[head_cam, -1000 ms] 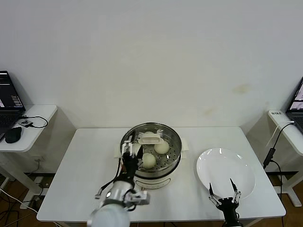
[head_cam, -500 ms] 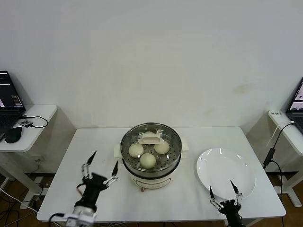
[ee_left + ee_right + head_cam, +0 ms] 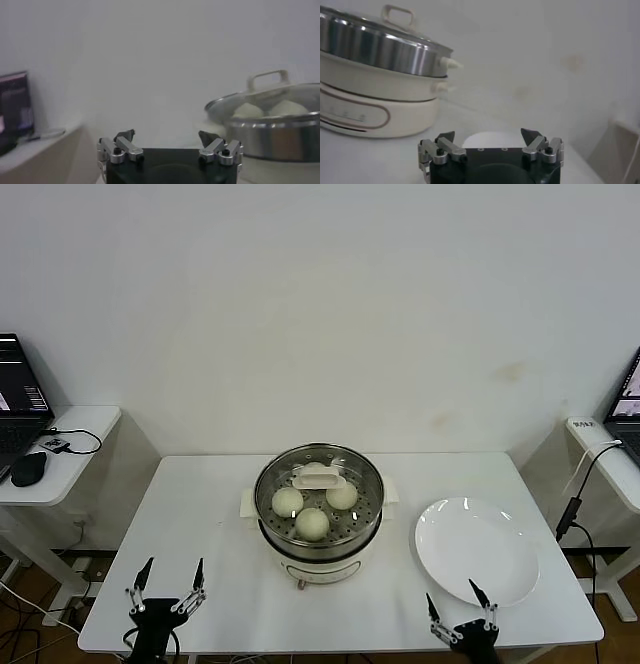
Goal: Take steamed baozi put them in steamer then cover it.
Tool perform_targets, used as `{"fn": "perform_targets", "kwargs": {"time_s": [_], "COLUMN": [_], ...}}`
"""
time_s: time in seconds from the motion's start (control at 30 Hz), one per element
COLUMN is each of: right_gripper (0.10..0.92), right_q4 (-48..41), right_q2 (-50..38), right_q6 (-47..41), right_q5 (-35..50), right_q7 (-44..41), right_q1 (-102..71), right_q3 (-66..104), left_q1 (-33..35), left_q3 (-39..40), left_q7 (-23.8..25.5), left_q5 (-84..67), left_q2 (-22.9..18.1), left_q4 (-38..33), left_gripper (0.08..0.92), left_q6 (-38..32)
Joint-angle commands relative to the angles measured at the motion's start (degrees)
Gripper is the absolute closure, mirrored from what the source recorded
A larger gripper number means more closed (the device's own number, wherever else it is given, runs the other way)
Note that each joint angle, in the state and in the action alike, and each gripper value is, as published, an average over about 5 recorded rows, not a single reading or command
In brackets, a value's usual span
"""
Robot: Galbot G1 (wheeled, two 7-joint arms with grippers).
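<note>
The steamer (image 3: 318, 536) stands mid-table, its steel pot on a cream base. The cover (image 3: 320, 476) lies shut on it, and four steamed baozi (image 3: 313, 524) show through the glass. My left gripper (image 3: 172, 576) is open and empty at the table's front left, well clear of the steamer. My right gripper (image 3: 458, 604) is open and empty at the front right, just before the plate. The left wrist view has the open left gripper (image 3: 166, 136), with the covered steamer (image 3: 280, 137) and baozi (image 3: 247, 110) beyond. Past the open right gripper (image 3: 487, 135), its wrist view shows the steamer (image 3: 380, 52).
An empty white plate (image 3: 478, 549) lies right of the steamer, also seen as the plate (image 3: 490, 142) just beyond the right jaws. Side tables with laptops (image 3: 20, 389) flank the work table (image 3: 200, 494). A white wall rises behind.
My left arm has drawn back from the covered steamer to the table's front left edge. The right gripper moved slightly toward the front edge. Cover and baozi have not moved.
</note>
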Motion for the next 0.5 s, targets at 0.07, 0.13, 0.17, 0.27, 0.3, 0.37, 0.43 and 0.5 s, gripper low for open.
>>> {"fn": "perform_targets", "kwargs": {"time_s": [0.07, 0.13, 0.17, 0.27, 0.3, 0.37, 0.43, 0.5], "right_gripper": [0.202, 0.203, 0.203, 0.203, 0.203, 0.203, 0.202, 0.203], "right_q4": [4.53, 4.5, 4.48, 4.41, 4.38, 4.34, 4.34, 4.34], "right_q2": [-2.23, -2.2, -2.15, -1.94, -1.86, -1.65, -1.45, -1.36], "right_q6": [-6.53, -6.71, -6.81, -7.0, -7.07, -7.13, -7.14, -7.13], "right_q5": [6.32, 6.78, 6.98, 7.03, 6.97, 6.85, 6.77, 6.75], "right_q7": [-1.22, -1.37, -1.38, -1.11, -0.96, -0.7, -0.44, -0.32], "right_q1": [-2.82, -2.84, -2.86, -2.92, -2.93, -2.94, -2.94, -2.94], "right_q3": [-2.87, -3.18, -3.4, -4.12, -4.32, -4.58, -4.67, -4.67], "left_q1": [2.76, 2.62, 2.58, 2.48, 2.41, 2.21, 2.06, 2.0], "left_q3": [-1.26, -0.85, -0.66, -0.12, 0.01, 0.15, 0.17, 0.16], "left_q7": [-1.55, -1.61, -1.62, -1.61, -1.59, -1.5, -1.29, -1.17], "left_q5": [-7.47, -7.45, -7.46, -7.46, -7.45, -7.44, -7.45, -7.47], "left_q2": [-2.0, -2.38, -2.56, -2.88, -2.96, -3.03, -2.95, -2.87], "left_q4": [3.13, 3.12, 3.1, 3.06, 3.08, 3.19, 3.36, 3.46], "left_gripper": [0.177, 0.177, 0.177, 0.177, 0.177, 0.177, 0.177, 0.177], "left_q6": [-4.11, -4.04, -4.0, -3.89, -3.84, -3.71, -3.48, -3.36]}}
